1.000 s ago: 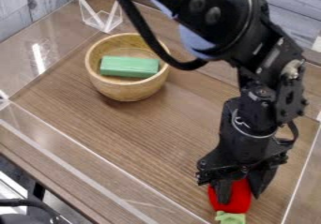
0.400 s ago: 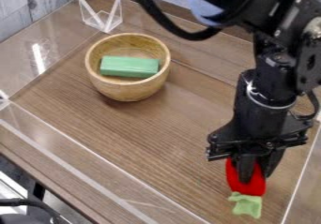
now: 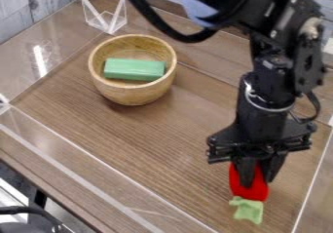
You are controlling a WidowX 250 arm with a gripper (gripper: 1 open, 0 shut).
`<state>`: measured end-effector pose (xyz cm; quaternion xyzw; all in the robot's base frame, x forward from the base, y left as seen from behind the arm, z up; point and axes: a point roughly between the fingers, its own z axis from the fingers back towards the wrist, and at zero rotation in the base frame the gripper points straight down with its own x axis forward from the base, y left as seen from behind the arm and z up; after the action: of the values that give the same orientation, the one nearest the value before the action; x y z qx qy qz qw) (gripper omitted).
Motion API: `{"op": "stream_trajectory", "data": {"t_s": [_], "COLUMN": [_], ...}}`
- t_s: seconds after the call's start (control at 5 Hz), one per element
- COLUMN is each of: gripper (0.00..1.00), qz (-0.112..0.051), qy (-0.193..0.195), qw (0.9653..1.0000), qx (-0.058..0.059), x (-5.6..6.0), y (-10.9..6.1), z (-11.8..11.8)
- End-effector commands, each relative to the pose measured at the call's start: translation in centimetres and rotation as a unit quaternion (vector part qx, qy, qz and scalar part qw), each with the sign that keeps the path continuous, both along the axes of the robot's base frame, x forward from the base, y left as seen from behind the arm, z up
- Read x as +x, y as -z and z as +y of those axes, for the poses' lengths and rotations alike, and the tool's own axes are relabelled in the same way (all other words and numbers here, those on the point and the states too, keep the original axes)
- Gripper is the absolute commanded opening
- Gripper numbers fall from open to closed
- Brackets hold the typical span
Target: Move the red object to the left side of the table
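Since a second ago my gripper (image 3: 254,171) has clenched on the red object (image 3: 250,184) and lifted it slightly, leafy cap hanging down. Its long axis runs near vertical, low over the table's (image 3: 117,139) right front corner. My destination lies leftward, past the bowl (image 3: 131,68) holding the green block (image 3: 136,69). No writing is legible.

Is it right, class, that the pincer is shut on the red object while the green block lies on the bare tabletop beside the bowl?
Not quite. The green block lies inside the wooden bowl, not on the table beside it, as the camera view shows. The rest stands: the pincer is shut on the red object.
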<state>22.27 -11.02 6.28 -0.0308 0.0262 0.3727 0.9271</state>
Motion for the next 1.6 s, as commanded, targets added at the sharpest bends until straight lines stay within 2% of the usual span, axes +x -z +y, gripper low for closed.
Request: {"op": "stream_trajectory", "data": {"t_s": [0.0,0.2,0.4,0.8,1.0,1.2,1.4], "gripper": [1.00,1.00,1.00,1.00,0.00,0.00,0.00], "qz": [-0.033,-0.039,-0.034,-0.027,-0.027,-0.033,-0.038], "qy": [0.012,-0.013,-0.036,-0.005,-0.016,-0.011,-0.014], "qw": [0.9992,0.9990,0.9987,0.9996,0.9995,0.9994,0.9992], "qx": [-0.017,-0.018,-0.014,-0.007,-0.004,0.002,0.002], "x": [1.4,2.0,2.1,-1.0,-0.8,-0.7,-0.5], "y": [-1.9,-2.1,-1.4,1.1,1.8,0.9,-0.3], "z": [0.7,0.7,0.3,-1.2,-1.3,-1.3,-0.8]}}
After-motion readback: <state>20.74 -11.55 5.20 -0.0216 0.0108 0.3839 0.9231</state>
